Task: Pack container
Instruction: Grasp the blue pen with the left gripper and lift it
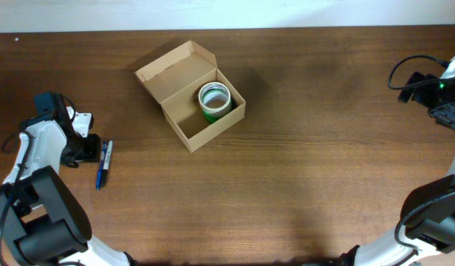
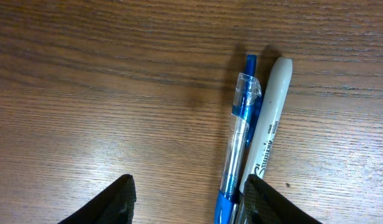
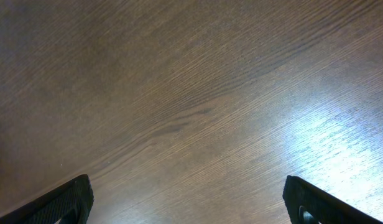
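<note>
At the far left of the counter, the left hand is hanging low over the wood with its two dark fingers standing partly apart and pinching nothing; bare wood grain is showing across most of the gap. A blue pen with a clear barrel is lying flat inside that gap, close beside the right-side finger and well apart from the other one. A grey marker is lying just beside the pen, touching it or nearly so, and its lower end is passing out of sight behind the same finger. Both are pointing away from the wrist camera. Further right, toward the middle of the counter and nearer its far edge, the container is sitting at an angle with its flap lid folded back and open, well apart from the pen and marker. A tape roll, white on top with a green side, is lying flat inside, hole upward, in the container's right-hand corner. At the far right, the right hand is hovering over bare wood with its fingers spread wide and nothing between them.
</note>
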Robot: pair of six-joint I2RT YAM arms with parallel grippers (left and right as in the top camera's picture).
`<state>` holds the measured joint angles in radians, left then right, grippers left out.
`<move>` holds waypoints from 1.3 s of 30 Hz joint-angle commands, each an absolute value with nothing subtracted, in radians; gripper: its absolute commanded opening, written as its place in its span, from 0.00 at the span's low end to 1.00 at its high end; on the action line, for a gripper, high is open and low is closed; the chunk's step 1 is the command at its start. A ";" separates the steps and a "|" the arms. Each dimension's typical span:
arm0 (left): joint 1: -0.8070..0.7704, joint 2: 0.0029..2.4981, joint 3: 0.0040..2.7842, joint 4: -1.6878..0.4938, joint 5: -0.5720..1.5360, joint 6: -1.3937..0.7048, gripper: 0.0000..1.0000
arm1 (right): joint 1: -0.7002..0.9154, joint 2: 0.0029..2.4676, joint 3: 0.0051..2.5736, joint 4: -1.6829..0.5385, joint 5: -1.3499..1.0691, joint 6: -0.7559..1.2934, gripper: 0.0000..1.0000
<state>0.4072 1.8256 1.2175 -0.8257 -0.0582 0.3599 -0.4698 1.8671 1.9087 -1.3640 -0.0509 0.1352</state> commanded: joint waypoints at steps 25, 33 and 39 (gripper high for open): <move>0.412 1.995 1.230 -0.826 0.039 0.371 0.33 | -0.472 1.849 1.905 -1.364 -0.048 0.144 0.99; 0.412 1.999 1.230 -0.827 0.038 0.367 0.02 | -0.472 1.849 1.905 -1.364 -0.048 0.144 0.99; 0.406 1.999 1.293 -0.892 0.039 0.299 0.02 | -0.472 1.849 1.905 -1.364 -0.048 0.144 0.99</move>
<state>0.4126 1.9617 1.2556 -0.8600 0.0082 0.3397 -0.4698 1.8671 1.9087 -1.3640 -0.0509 0.1352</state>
